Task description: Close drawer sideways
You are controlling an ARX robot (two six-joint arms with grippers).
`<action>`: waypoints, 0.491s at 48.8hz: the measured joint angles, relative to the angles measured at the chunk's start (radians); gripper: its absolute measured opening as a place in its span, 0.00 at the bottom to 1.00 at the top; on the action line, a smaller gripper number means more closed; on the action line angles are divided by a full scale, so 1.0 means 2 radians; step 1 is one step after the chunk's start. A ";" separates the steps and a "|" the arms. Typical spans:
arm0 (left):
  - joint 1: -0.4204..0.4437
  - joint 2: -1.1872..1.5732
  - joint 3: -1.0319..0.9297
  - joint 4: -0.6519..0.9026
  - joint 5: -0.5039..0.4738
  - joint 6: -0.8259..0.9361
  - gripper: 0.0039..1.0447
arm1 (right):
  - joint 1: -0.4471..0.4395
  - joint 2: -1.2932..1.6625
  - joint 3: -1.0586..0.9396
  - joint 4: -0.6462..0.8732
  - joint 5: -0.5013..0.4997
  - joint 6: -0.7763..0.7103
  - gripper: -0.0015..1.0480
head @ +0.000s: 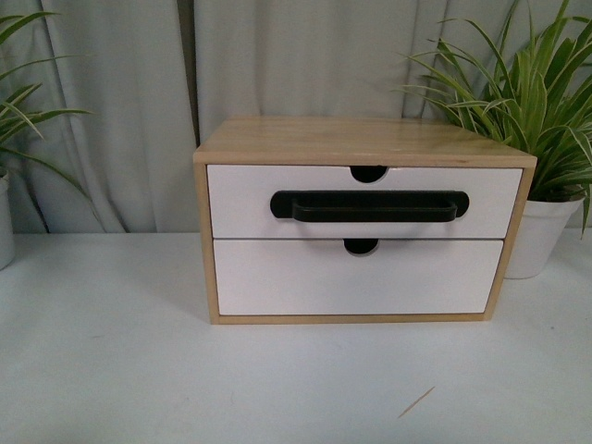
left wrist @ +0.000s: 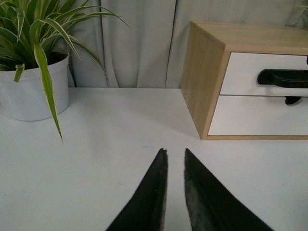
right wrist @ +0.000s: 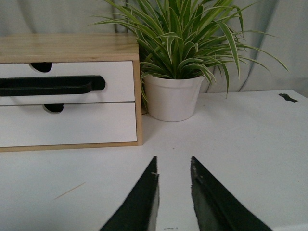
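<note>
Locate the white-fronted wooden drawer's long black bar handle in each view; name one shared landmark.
Front view: long black bar handle, centre.
Left wrist view: handle at the picture's right edge, cropped.
Right wrist view: handle at the picture's left edge, cropped.
Shared landmark: light wooden cabinet.

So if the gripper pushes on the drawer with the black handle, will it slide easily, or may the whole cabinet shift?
The drawer looks like rigid board, so it should not flex. Its cabinet seems to stand free on the smooth table, so it may slide instead. The glossy white front probably offers little grip.
</note>
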 joint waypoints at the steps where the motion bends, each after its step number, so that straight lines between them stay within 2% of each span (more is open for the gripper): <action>1: 0.006 -0.006 -0.001 -0.004 0.007 0.002 0.09 | 0.000 -0.004 -0.002 -0.002 0.000 0.000 0.08; 3: 0.016 -0.016 -0.003 -0.011 0.017 0.003 0.04 | 0.000 -0.011 -0.005 -0.005 0.000 0.000 0.01; 8: 0.039 -0.038 -0.019 -0.014 0.037 0.006 0.04 | 0.000 -0.024 -0.011 -0.013 0.000 0.002 0.01; 12: 0.083 -0.053 -0.019 -0.027 0.094 0.009 0.04 | 0.000 -0.047 -0.013 -0.037 0.000 0.002 0.01; 16: 0.103 -0.063 -0.019 -0.035 0.096 0.009 0.04 | 0.000 -0.095 -0.027 -0.084 0.000 0.002 0.01; 20: 0.105 -0.072 -0.019 -0.044 0.101 0.009 0.04 | 0.000 -0.118 -0.029 -0.090 -0.001 0.002 0.01; 24: 0.105 -0.112 -0.019 -0.098 0.102 0.009 0.04 | 0.000 -0.121 -0.030 -0.090 -0.001 0.002 0.01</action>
